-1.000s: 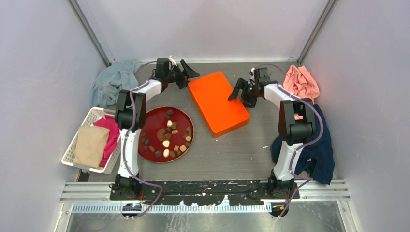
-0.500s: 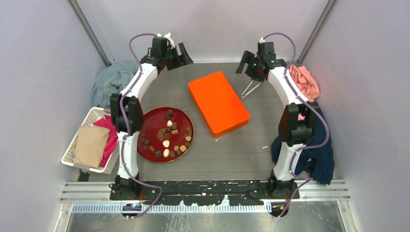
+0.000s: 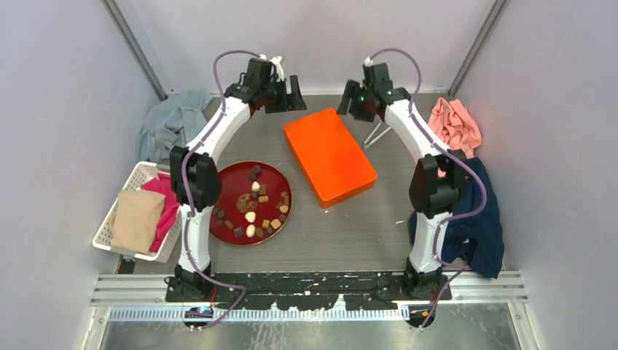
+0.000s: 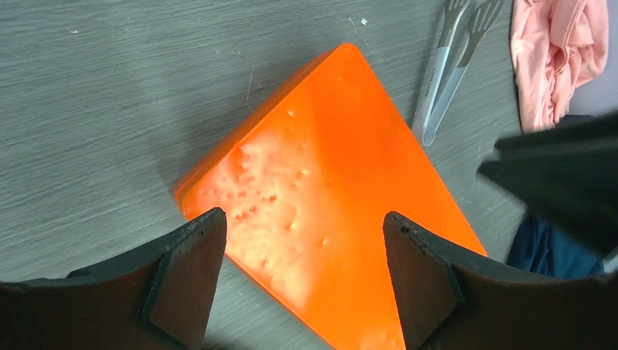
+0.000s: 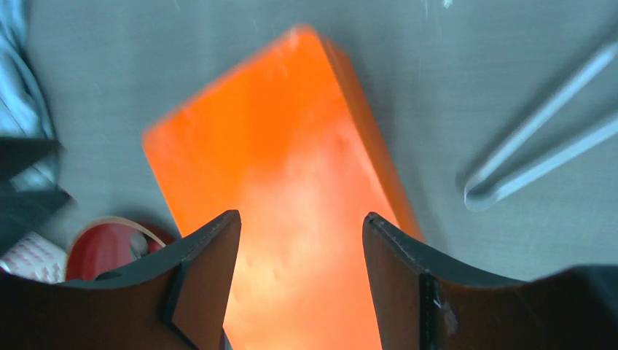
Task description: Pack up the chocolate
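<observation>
Left gripper (image 3: 290, 95): I hold it raised over the far end of the orange box (image 3: 329, 155), jaws wide apart, nothing in them. Right gripper (image 3: 351, 102): same, wide open and empty above the box's far corner. Chocolate (image 3: 251, 216) lies scattered on the red plate (image 3: 232, 184), left of the box. Tongs (image 3: 375, 135) lie on the table near the box's far right side.
</observation>
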